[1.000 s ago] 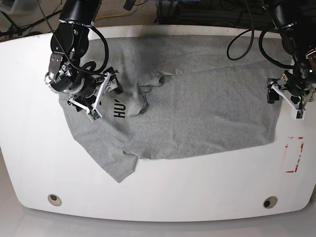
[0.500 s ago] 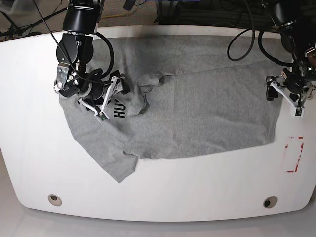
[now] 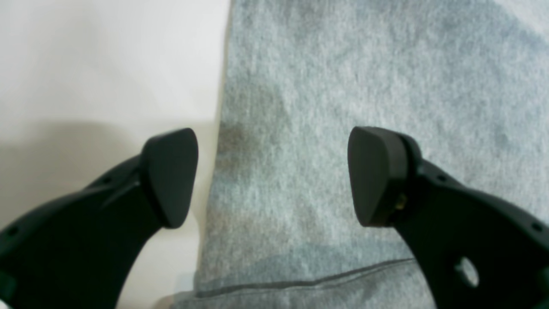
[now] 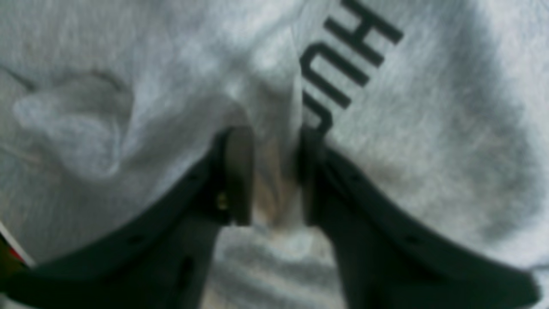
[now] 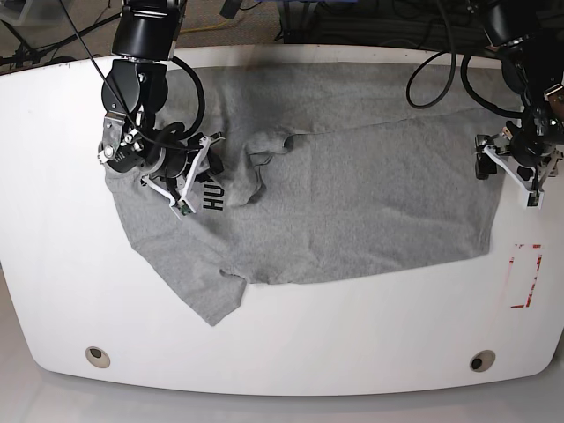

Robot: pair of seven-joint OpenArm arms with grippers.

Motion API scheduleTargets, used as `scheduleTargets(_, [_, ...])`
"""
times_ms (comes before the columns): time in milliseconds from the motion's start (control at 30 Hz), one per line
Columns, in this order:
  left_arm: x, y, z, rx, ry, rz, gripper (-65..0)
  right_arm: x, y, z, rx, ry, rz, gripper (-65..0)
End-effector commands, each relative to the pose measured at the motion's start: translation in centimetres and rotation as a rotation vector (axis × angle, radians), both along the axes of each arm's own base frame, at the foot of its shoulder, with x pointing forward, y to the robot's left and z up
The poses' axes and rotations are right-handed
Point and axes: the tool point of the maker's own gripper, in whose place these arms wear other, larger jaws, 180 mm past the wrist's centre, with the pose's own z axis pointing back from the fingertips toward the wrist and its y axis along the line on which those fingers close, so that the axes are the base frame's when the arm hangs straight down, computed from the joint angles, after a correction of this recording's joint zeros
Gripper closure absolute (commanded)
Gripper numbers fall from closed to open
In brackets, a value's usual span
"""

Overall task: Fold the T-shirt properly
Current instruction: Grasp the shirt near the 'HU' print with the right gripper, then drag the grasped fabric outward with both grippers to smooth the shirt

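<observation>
1. A heather-grey T-shirt lies spread across a white table, filling most of the far half. Part of it is folded over, and one sleeve points toward the near edge.
2. Black block lettering shows on the shirt's left part in the base view – only the first letters, "HU", can be read before a fold hides the rest.
3. The right gripper sits on the shirt just beside that lettering. Its two dark fingers are drawn close together, pinching a raised ridge of grey fabric between them.
4. Around the pinch the cloth is bunched, with a soft lump to one side in the right wrist view.
5. The left gripper is at the shirt's opposite end, at the right of the base view. Its jaws stand wide apart and hold nothing.
6. In the left wrist view the shirt's straight edge runs between the two fingers – one fingertip is over bare table, the other over fabric. A stitched hem crosses near the bottom.
7. A red-outlined rectangle is marked on the table near the left gripper, just beside the shirt's corner.
</observation>
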Motion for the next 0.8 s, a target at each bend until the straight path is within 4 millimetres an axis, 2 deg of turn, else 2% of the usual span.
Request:
scheduleTargets(0, [0.9, 0.4, 1.4, 0.016, -0.046, -0.004, -51.1, 0.8, -0.3, 0.4, 0.013, -0.024, -0.008, -8.4])
scheduleTargets(133, [0.9, 0.4, 1.4, 0.016, -0.046, -0.004, -51.1, 0.8, -0.3, 0.3, 0.019, -0.025, -0.010, 0.0])
scheduleTargets(267, [0.9, 0.4, 1.4, 0.016, -0.046, -0.004, -51.1, 0.7, -0.6, 1.7, -0.008, -0.076, -0.006, 0.0])
scheduleTargets(433, [0.8, 0.4, 1.3, 0.016, -0.043, -0.004, -51.1, 0.5, -0.7, 4.6, -0.047, -0.174, 0.009, 0.0])
scheduleTargets(667, [0.9, -0.1, 1.1, 0.018, -0.035, -0.024, -51.1, 0.6, -2.0, 5.9, -0.094, -0.215, 0.014, 0.0])
scheduleTargets(767, [1.0, -0.4, 1.0, 0.017, -0.029, -0.036, -51.1, 1.0, -3.8, 6.3, -0.113, -0.228, -0.025, 0.0])
